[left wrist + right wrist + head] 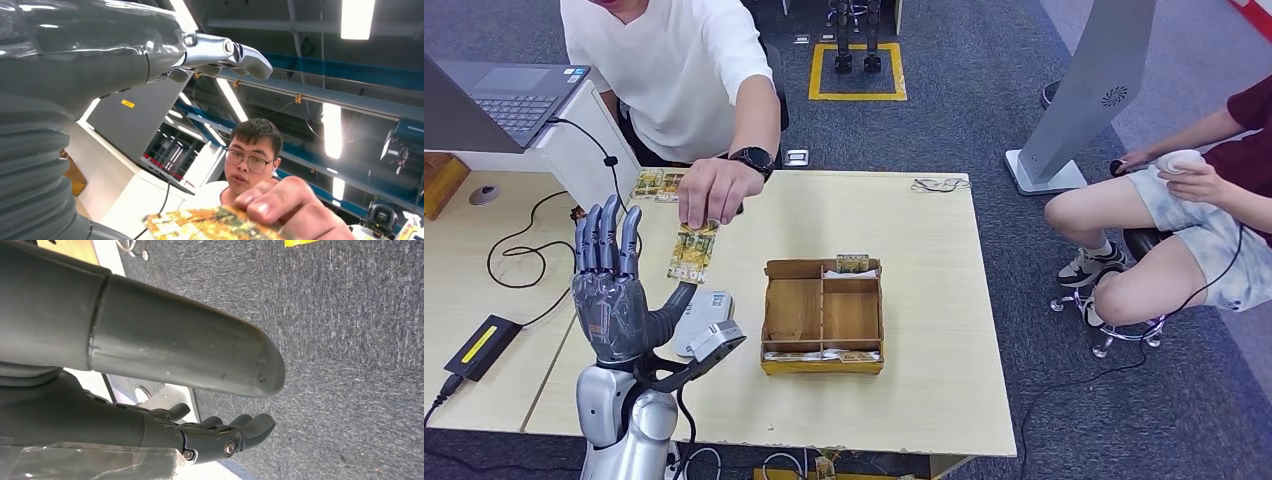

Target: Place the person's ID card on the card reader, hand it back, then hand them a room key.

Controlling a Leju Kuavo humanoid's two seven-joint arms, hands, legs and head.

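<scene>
A person in a white shirt reaches across the table and holds a yellow patterned ID card [693, 252] by its top edge, hanging just right of my left hand [611, 285]. My left hand is raised upright, fingers straight, thumb out, holding nothing. In the left wrist view the card [210, 225] sits pinched in the person's fingers [280, 200], close to my left hand [125, 55]. A white card reader [702, 315] lies on the table behind my thumb. My right hand [215, 437] hangs over the carpet, fingers loosely extended, holding nothing.
A wooden divided box [823, 315] with cards in its slots stands mid-table. Another patterned card [656, 184] lies at the table's far edge. A laptop [504, 95] sits on a white stand at left, with cables and a black device [480, 345]. A seated person is at right.
</scene>
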